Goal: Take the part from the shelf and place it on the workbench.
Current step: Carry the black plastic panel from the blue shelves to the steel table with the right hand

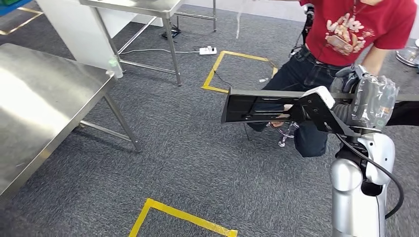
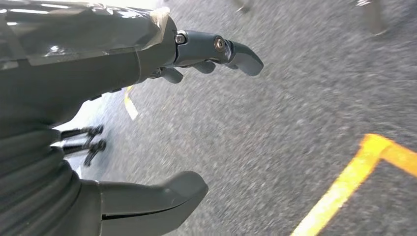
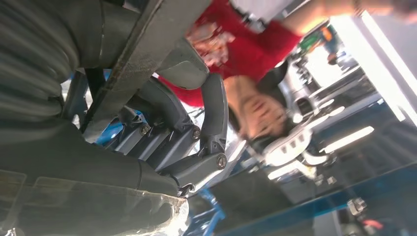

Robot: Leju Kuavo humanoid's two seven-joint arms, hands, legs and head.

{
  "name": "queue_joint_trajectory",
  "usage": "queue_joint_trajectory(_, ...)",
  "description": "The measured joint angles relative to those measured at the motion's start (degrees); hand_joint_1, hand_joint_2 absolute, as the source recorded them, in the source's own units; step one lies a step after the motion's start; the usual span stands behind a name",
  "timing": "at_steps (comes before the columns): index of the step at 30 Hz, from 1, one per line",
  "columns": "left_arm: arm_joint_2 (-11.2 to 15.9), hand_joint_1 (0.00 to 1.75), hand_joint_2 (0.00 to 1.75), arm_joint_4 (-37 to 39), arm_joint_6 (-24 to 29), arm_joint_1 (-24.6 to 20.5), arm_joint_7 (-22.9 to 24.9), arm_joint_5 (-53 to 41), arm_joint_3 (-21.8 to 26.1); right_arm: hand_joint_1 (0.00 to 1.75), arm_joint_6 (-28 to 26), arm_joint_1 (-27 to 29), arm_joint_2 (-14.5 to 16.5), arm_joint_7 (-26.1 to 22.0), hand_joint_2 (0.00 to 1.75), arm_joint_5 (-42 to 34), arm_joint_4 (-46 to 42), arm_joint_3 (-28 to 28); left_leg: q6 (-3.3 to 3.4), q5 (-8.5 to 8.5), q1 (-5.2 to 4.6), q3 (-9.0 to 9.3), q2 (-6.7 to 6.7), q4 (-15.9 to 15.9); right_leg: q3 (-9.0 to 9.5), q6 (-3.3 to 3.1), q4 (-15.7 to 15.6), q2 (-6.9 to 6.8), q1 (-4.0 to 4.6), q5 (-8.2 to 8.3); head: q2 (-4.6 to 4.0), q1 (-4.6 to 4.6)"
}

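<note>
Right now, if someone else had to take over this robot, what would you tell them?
Right hand: grips the black part, held level above the carpet.
Left hand: open, holding nothing, above the carpet.
Workbench: steel table at the left, nothing placed on it yet.
A person in a red shirt is close behind the part.
Done: part is taken and in hand.
Left: carry it over to the workbench and set it down, minding the person.

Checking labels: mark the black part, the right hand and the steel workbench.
black part [image 1: 252, 106], head view, on its flat panel.
right hand [image 1: 368, 98], head view, on its plastic-wrapped back.
steel workbench [image 1: 44, 98], head view, on its bare top.
</note>
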Motion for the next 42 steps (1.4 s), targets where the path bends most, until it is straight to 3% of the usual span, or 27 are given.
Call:
queue_joint_trajectory(1,-0.02,0.00,1.75,0.00,0.00,0.04,0.03,0.00,0.11,1.75,-0.01,-0.15,-0.02,0.00,1.75,0.00,0.28,0.17,0.13,1.37,0.00,0.76,0.17,-1.63,0.08,-0.06,0.00,-0.65,0.11,-0.06,0.00,-0.01)
queue_joint_trajectory(4,0.07,0.00,1.75,0.00,0.11,-0.01,-0.01,-0.05,0.26,1.75,-0.01,-0.91,-0.13,-0.02,1.75,0.00,0.82,0.66,0.90,6.25,-0.40,6.76,2.69,-13.15,0.45,-0.01,0.03,-2.27,0.56,-0.36,0.00,0.02)
queue_joint_trajectory(6,0.10,0.00,1.75,0.00,0.25,-0.13,-0.29,-0.26,0.40,1.75,0.15,-1.66,-0.36,-0.09,1.75,0.04,1.19,1.14,1.31,6.76,-0.89,8.19,3.54,-16.23,0.54,0.33,0.05,-3.23,0.93,-0.58,0.00,0.08)
queue_joint_trajectory(8,0.16,0.00,1.75,0.00,0.38,-0.09,-0.89,-0.50,0.61,1.75,0.39,-2.64,-0.67,-0.15,1.75,0.11,1.65,1.78,1.84,6.99,-0.95,8.16,2.39,-16.57,0.56,0.81,0.04,-3.91,1.02,-0.75,0.00,0.09)
queue_joint_trajectory(10,0.23,0.00,1.75,0.00,0.51,-0.07,-1.74,-0.72,0.74,1.75,0.55,-3.80,-1.24,-0.16,1.75,-0.04,2.09,2.34,2.57,7.48,-0.68,8.47,1.32,-17.18,-0.19,1.19,1.86,-1.89,0.84,-1.80,0.00,0.14)
queue_joint_trajectory(12,0.29,0.00,1.75,0.00,0.58,-0.23,-2.76,-0.94,0.79,1.75,0.67,-4.71,-2.15,-0.18,1.75,-0.54,2.52,2.62,3.02,7.80,-0.45,8.60,0.17,-17.45,-3.13,1.10,8.18,1.31,0.58,-4.57,0.00,0.25)
queue_joint_trajectory(14,0.31,0.00,1.75,0.00,0.78,-0.33,-3.83,-0.93,0.96,1.75,0.77,-5.03,-2.98,-0.32,1.75,-1.34,2.96,2.73,3.11,7.86,-0.38,8.52,-1.30,-17.41,-6.86,1.26,15.51,2.37,0.40,-6.96,0.00,0.29)
queue_joint_trajectory(15,0.30,0.00,1.75,0.01,1.00,-0.33,-4.34,-0.80,1.10,1.75,0.80,-5.06,-3.29,-0.44,1.75,-1.78,3.11,2.78,3.10,7.87,-0.35,8.51,-2.06,-17.37,-7.68,1.64,16.81,2.45,0.29,-7.00,0.00,0.29)
queue_joint_trajectory(16,0.27,0.00,1.75,0.02,1.36,-0.31,-4.78,-0.67,1.29,1.75,0.80,-5.09,-3.55,-0.57,1.75,-2.11,3.21,2.83,3.06,7.86,-0.28,8.54,-2.82,-17.29,-7.30,2.22,15.59,2.50,0.15,-6.03,0.00,0.29)
queue_joint_trajectory(18,0.20,0.00,1.75,0.04,2.27,-0.31,-5.39,-0.46,1.62,1.75,0.79,-5.30,-4.02,-0.79,1.75,-2.55,3.36,3.01,2.75,7.72,-0.07,8.51,-4.25,-16.90,-3.89,3.52,7.74,3.60,-0.38,-2.51,0.00,0.31)
queue_joint_trajectory(19,0.21,0.00,1.75,0.04,2.81,-0.32,-5.60,-0.35,1.81,1.75,0.74,-5.46,-4.19,-0.89,1.75,-2.71,3.55,3.15,2.42,7.61,-0.10,8.32,-4.92,-16.60,-2.14,3.80,4.00,4.62,-0.55,-1.11,0.00,0.33)
queue_joint_trajectory(21,0.24,0.00,1.75,0.05,3.82,-0.33,-5.95,-0.08,2.23,1.75,0.44,-5.70,-4.45,-1.03,1.75,-3.07,4.06,3.50,1.64,7.65,-0.18,7.71,-5.98,-16.26,-0.65,3.40,0.71,6.05,-0.67,-0.05,0.00,0.31)
queue_joint_trajectory(23,0.19,0.00,1.75,0.10,4.62,-0.21,-6.32,0.00,2.67,1.75,-0.01,-5.99,-4.53,-1.14,1.75,-3.37,4.55,3.97,0.94,7.95,-0.12,7.24,-6.75,-16.37,-0.79,2.52,0.82,5.41,-0.60,0.14,0.00,0.27)
queue_joint_trajectory(25,0.11,0.00,1.75,0.19,5.20,-0.06,-7.08,-0.24,2.95,1.75,-0.37,-6.44,-4.55,-1.26,1.75,-3.75,4.88,4.43,0.36,7.06,-0.18,6.47,-4.73,-15.05,-0.78,1.71,0.71,4.34,-0.82,0.30,0.00,0.18)
queue_joint_trajectory(27,0.11,0.00,1.75,0.25,5.65,-0.11,-8.44,-0.31,3.11,1.75,-0.58,-6.67,-4.80,-1.48,1.75,-4.23,5.02,4.72,-0.04,3.82,-0.23,3.70,-1.29,-9.31,-0.71,0.93,0.64,3.02,-0.78,0.26,0.00,0.00)
queue_joint_trajectory(29,0.07,0.00,1.75,0.37,5.91,-0.15,-9.86,-0.04,3.29,1.75,-0.61,-6.67,-5.20,-1.85,1.75,-4.71,5.08,5.06,-0.27,0.57,-0.09,-0.13,-0.11,-1.54,-0.70,0.54,0.64,1.60,-0.49,0.12,0.00,-0.06)
queue_joint_trajectory(30,0.04,0.00,1.75,0.44,5.96,-0.12,-10.41,0.09,3.39,1.75,-0.60,-6.68,-5.40,-2.03,1.75,-4.95,5.11,5.30,-0.30,0.26,-0.03,-1.12,0.02,0.40,-0.67,0.49,0.64,0.90,-0.39,0.07,0.00,-0.06)
queue_joint_trajectory(31,0.02,0.00,1.75,0.49,5.99,-0.08,-10.82,0.19,3.48,1.75,-0.59,-6.71,-5.57,-2.17,1.75,-5.19,5.13,5.51,-0.27,1.01,0.00,-0.94,0.12,0.08,-0.61,0.43,0.65,0.22,-0.33,0.01,0.00,-0.07)
queue_joint_trajectory(32,0.03,0.00,1.75,0.52,6.02,-0.04,-11.13,0.34,3.56,1.75,-0.58,-6.83,-5.72,-2.26,1.75,-5.38,5.16,5.68,-0.14,2.65,0.01,0.45,0.40,-2.57,-0.51,0.39,0.65,-0.41,-0.29,-0.05,0.00,-0.06)
queue_joint_trajectory(34,0.07,0.00,1.75,0.53,6.03,-0.07,-11.66,0.68,3.78,1.75,-0.55,-7.48,-5.99,-2.30,1.75,-5.79,5.31,6.01,0.32,5.96,-0.21,4.85,2.11,-10.67,-0.28,0.47,0.67,-1.47,-0.04,-0.27,0.00,-0.06)
queue_joint_trajectory(36,0.08,0.00,1.75,0.55,5.96,-0.16,-12.19,1.21,4.08,1.75,-0.52,-8.49,-6.32,-2.32,1.75,-6.16,5.59,6.46,0.86,7.06,-0.62,7.11,3.29,-15.15,-0.19,0.86,0.69,-2.30,0.39,-0.49,0.00,0.02)
queue_joint_trajectory(38,0.07,0.00,1.75,0.60,5.67,-0.20,-12.93,2.27,4.63,1.75,-0.51,-9.29,-6.55,-2.32,1.75,-6.50,6.00,6.91,1.42,7.02,-0.89,7.05,2.48,-15.64,0.00,1.41,0.54,-3.20,0.60,-0.62,0.00,0.10)
queue_joint_trajectory(40,0.04,0.00,1.75,0.67,5.28,-0.20,-13.78,3.07,5.28,1.75,-0.53,-9.92,-6.77,-2.38,1.75,-7.02,6.59,7.28,2.17,7.38,-0.66,7.39,1.37,-16.16,-0.24,1.96,1.38,-2.32,0.48,-1.28,0.00,0.13)
queue_joint_trajectory(42,0.02,0.00,1.75,0.78,5.05,-0.39,-14.74,3.58,5.75,1.75,-0.45,-10.89,-7.20,-2.77,1.75,-7.63,7.56,7.63,2.82,7.75,-0.32,7.70,0.30,-16.61,-2.56,1.88,6.19,0.47,0.34,-3.54,0.00,0.29)
